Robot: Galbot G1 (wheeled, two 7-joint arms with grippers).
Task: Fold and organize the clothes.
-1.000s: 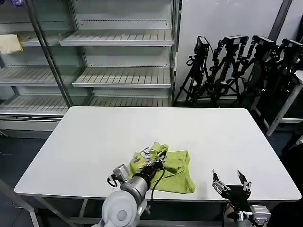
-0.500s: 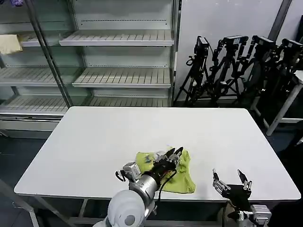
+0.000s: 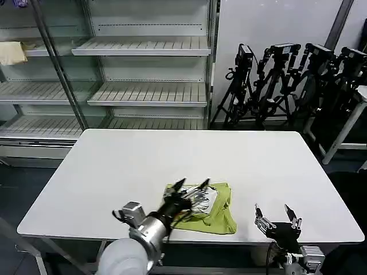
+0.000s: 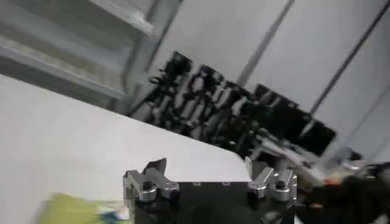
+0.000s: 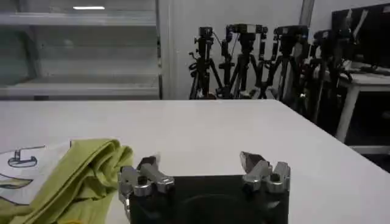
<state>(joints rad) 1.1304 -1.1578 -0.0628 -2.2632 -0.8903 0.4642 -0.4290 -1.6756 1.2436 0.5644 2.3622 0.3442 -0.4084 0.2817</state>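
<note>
White table (image 3: 114, 166), crumpled lime T-shirt (image 3: 221, 209)

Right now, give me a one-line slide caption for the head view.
Left gripper open above the crumpled lime T-shirt near the white table's front edge; right gripper open beside it.

1. The left gripper (image 4: 207, 173) sits low in the left wrist view, its two metal fingers spread wide apart with nothing between them.
2. One fingertip (image 4: 156, 166) and the other fingertip (image 4: 251, 167) both stand clear of the white table (image 4: 67, 140).
3. A corner of the lime T-shirt (image 4: 70, 210) lies on the table beside the gripper's black body; a white patch with a dark print (image 4: 116, 211) shows at its edge.
4. Past the table's far edge stands a row of black tripods (image 4: 219, 109) with cameras on top.
5. Pale metal shelves (image 4: 73, 42) stand behind, next to a white wall (image 4: 244, 30).
</note>
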